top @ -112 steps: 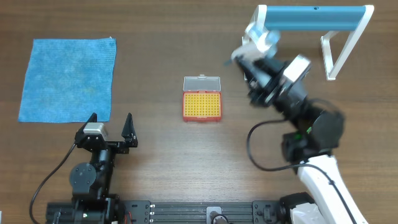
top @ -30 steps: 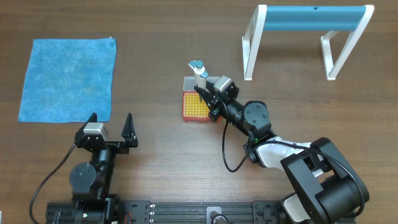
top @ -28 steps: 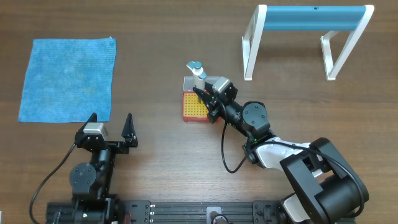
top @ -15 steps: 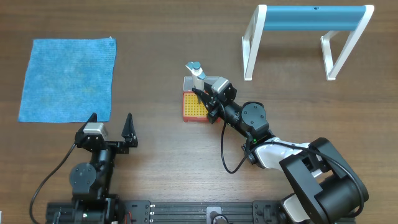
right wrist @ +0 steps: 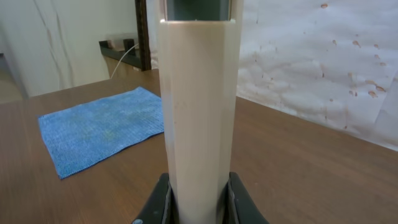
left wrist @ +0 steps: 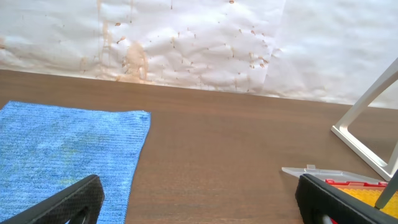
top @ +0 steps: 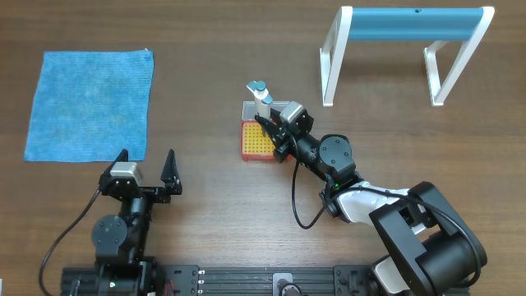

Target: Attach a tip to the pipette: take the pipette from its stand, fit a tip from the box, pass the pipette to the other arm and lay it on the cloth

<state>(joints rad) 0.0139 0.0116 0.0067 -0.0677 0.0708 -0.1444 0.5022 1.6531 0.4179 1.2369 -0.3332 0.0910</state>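
The right gripper [top: 269, 130] is pinched on the pipette [top: 261, 93], its two dark fingers pressed against opposite flat sides of the shaft. In the right wrist view the pipette [right wrist: 198, 112] shows as a smooth, off-white, square-edged column with a dark window near its upper end. From above it carries a rounded blue-grey cap and stands over the tip box [top: 256, 141] at the middle of the table [top: 214, 214]. Whether its lower end touches the tips cannot be told. The tip box is a small orange rectangular case holding a yellow grid of tips, with a clear plastic lid lying open on its far side. The left gripper [top: 146, 156] sits at the near left with its black, wedge-shaped fingers spread wide and holding nothing, just near of the cloth's near right corner. The cloth [top: 89, 105] is a blue, finely ribbed square lying flat at the far left, well apart from the tip box. The stand [top: 411, 25], a white angular frame with a long blue bar across its top, is at the far right. The table has a dark brown wood grain.
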